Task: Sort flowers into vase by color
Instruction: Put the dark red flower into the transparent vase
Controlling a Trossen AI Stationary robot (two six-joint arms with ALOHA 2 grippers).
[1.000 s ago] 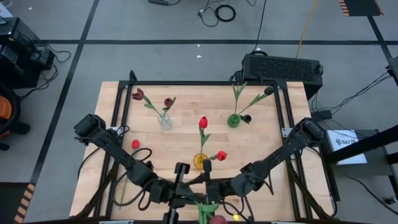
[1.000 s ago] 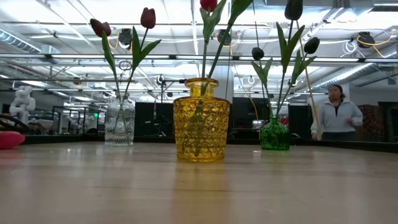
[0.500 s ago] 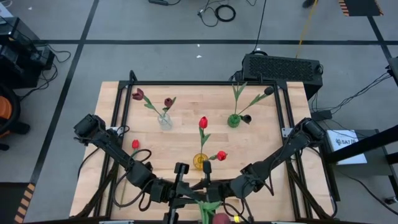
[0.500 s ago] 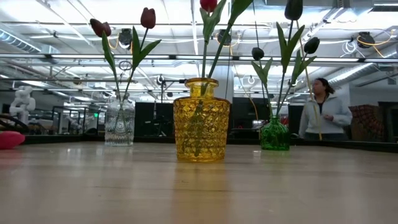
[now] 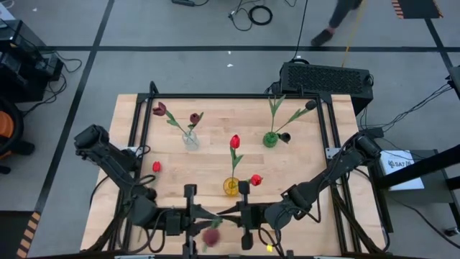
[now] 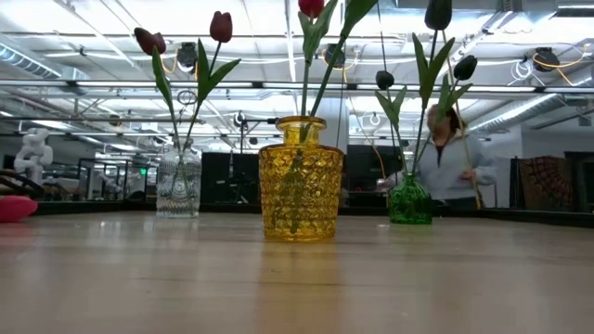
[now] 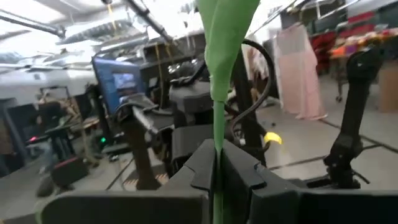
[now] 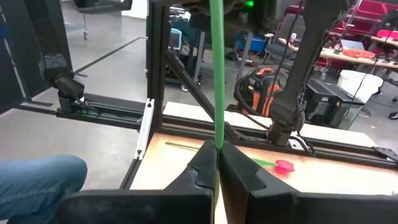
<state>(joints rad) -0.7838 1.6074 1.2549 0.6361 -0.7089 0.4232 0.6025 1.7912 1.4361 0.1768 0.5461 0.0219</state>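
A maroon-headed flower [image 5: 210,236] hangs above the table's near edge between my two grippers. My left gripper [image 7: 217,168] and my right gripper [image 8: 216,155] are both shut on its green stem and face each other. A yellow vase [image 5: 231,185] holds red flowers [image 5: 235,142]. Maroon flowers [image 5: 159,109] stand in a clear vase [image 5: 190,139], and near-black flowers [image 5: 310,105] in a green vase [image 5: 270,139]. One red flower [image 5: 157,167] lies flat on the table at the left. My left gripper pinches the thin green stem [image 7: 217,134] between its two fingers, coming level from the table's left side. A leaf [image 7: 225,37] spreads just beyond the fingers. The flower is clear of the table. My right gripper pinches the same stem [image 8: 217,134] between its two fingers, coming about level from the table's right side. The stem runs straight on from the fingers toward the other gripper. It touches nothing else.
The three vases stand in the table's middle and far part, the yellow vase [image 6: 300,178] nearest my grippers. A black frame [image 5: 230,96] borders the table. A person [image 6: 447,162] walks behind the far edge.
My left arm has swung toward the table's left edge and its gripper has turned. The flower's maroon head has moved left, from beside my right gripper to between the two grippers. The person behind the table has walked along the far edge.
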